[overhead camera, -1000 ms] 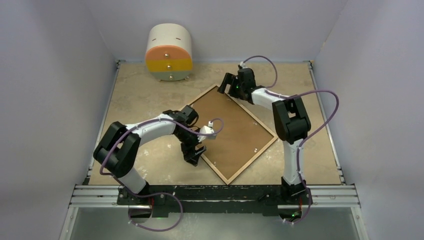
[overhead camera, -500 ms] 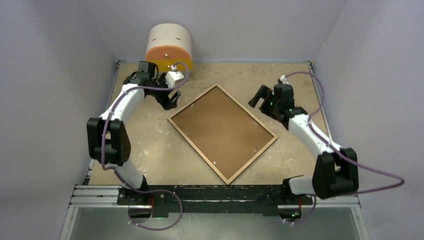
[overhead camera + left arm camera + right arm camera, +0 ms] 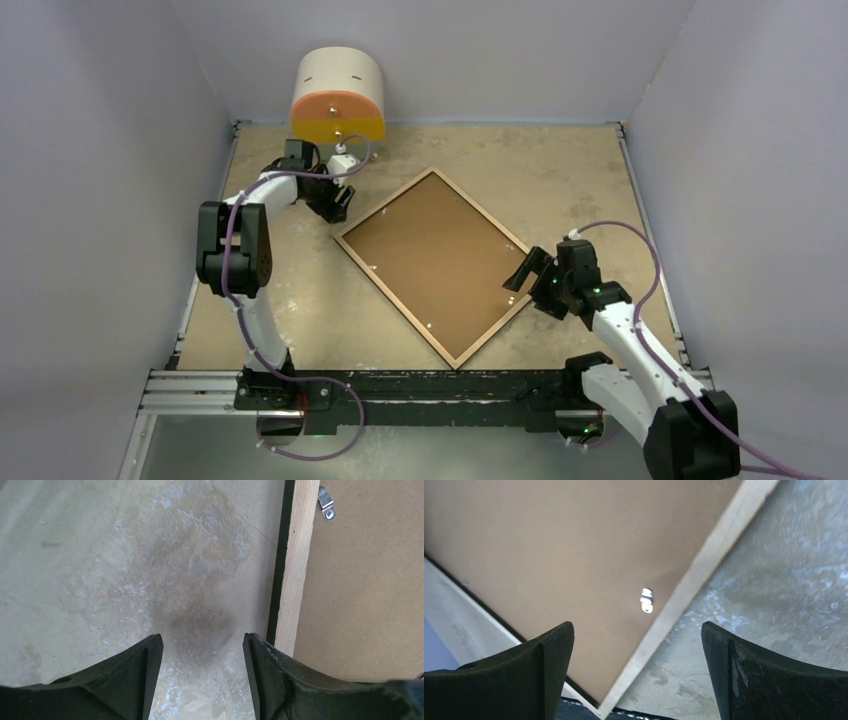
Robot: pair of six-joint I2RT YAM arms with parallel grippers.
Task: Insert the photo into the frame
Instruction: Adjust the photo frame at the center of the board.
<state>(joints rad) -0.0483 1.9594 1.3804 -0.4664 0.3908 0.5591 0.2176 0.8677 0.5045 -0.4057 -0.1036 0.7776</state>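
Observation:
The frame (image 3: 385,205) lies back-up on the table, a light wood rim around a brown backing board (image 3: 440,255). The photo is not in view. My left gripper (image 3: 335,205) hovers just off the frame's left corner. In the left wrist view it (image 3: 202,645) is open over bare table, with the frame's wood edge (image 3: 295,570) beside its right finger (image 3: 265,680). My right gripper (image 3: 520,272) hangs wide open over the frame's right edge. In the right wrist view it (image 3: 637,630) straddles the wood rim (image 3: 689,590), with nothing held.
A rounded white drawer unit (image 3: 338,95) with an orange and yellow front stands at the back left, close behind the left gripper. Small metal clips (image 3: 646,600) sit along the backing board's edge (image 3: 326,502). Grey walls enclose the table on three sides.
The left gripper went from the frame's near-left edge to its far-left corner by the drawers, its jaws narrowing lately. The right gripper swung from the frame's far corner down to its right edge.

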